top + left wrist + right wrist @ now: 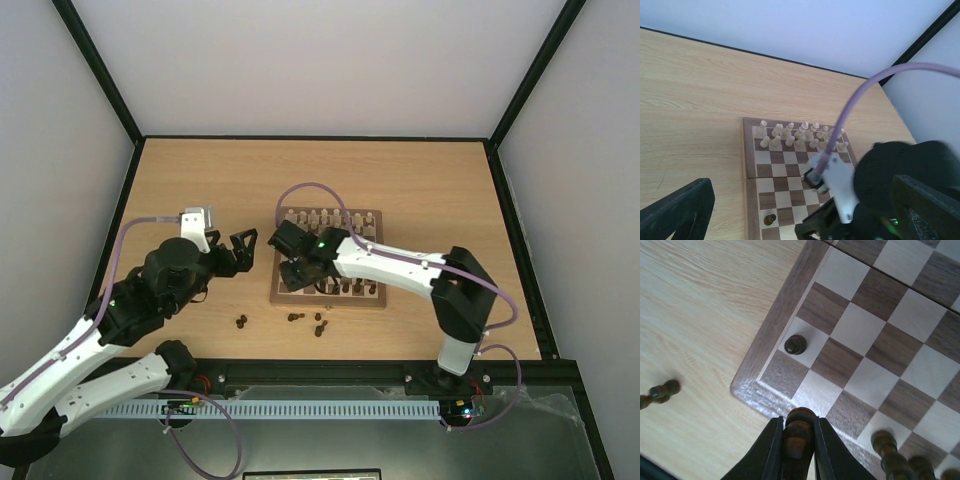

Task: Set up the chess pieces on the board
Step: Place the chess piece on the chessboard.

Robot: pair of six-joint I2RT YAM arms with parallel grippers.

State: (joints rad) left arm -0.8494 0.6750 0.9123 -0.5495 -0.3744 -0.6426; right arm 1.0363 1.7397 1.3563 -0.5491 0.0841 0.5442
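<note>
Top view: right gripper [292, 256] hung over the board [280, 290]'s left edge; loose chess pieces [292, 317] lay on the table [400, 175].
Left wrist: left gripper's fingers [677, 210] stood wide, empty.
Right wrist: fingers [772, 450] clamped a dark piece [797, 432] above the near corner; one pawn [795, 344] was already placed.
Next: lowering onto its square, upright.
</note>
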